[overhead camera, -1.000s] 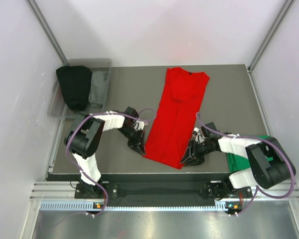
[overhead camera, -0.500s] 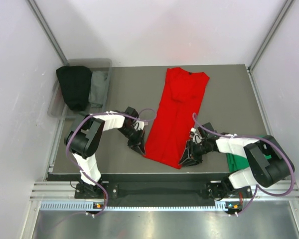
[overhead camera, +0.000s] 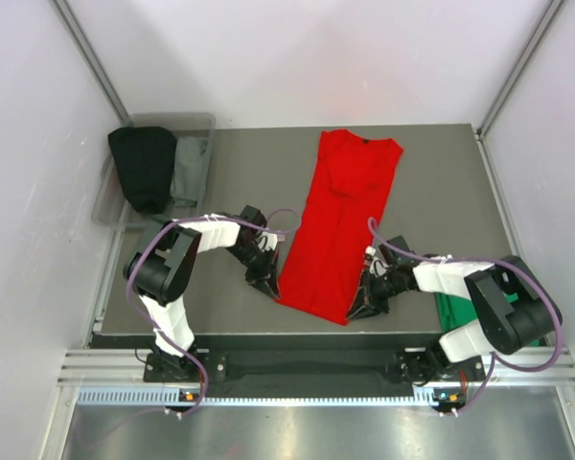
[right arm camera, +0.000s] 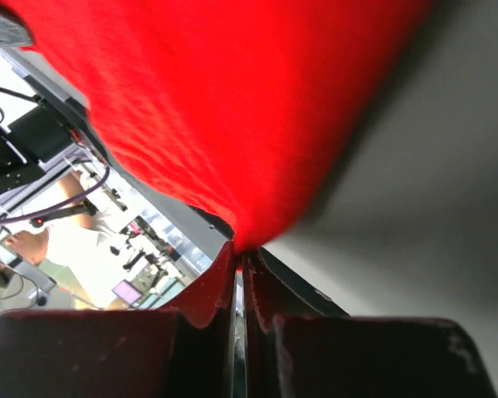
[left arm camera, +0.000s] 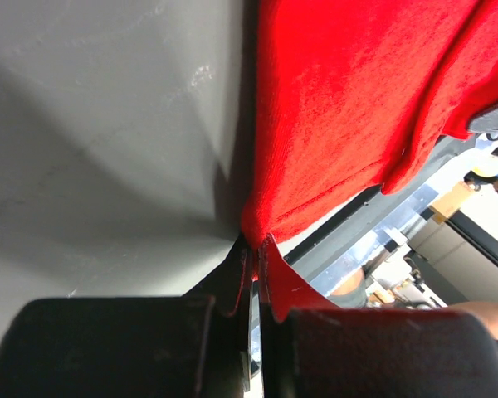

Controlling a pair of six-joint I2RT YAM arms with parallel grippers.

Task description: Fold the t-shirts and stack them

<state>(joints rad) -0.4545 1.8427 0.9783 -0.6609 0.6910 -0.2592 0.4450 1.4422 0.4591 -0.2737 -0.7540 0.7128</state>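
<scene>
A bright red t-shirt [overhead camera: 340, 225] lies folded into a long narrow strip on the grey table [overhead camera: 431, 182], collar at the far end. My left gripper [overhead camera: 274, 287] is shut on its near left corner; the left wrist view shows red cloth [left arm camera: 340, 108] pinched at the fingertips [left arm camera: 255, 242]. My right gripper [overhead camera: 354, 311] is shut on the near right corner, with the red cloth [right arm camera: 232, 108] drawn into its tips [right arm camera: 240, 249]. A green t-shirt [overhead camera: 452, 309] shows partly under my right arm at the table's near right.
A clear bin [overhead camera: 196, 129] at the table's far left holds black cloth [overhead camera: 144, 165] and grey cloth [overhead camera: 190, 168]. White walls close in the back and sides. The table's near edge runs just on the near side of both grippers.
My right gripper has closed on the red t-shirt's near right corner, its arm having shifted slightly left. The left gripper has held its grip without moving.
</scene>
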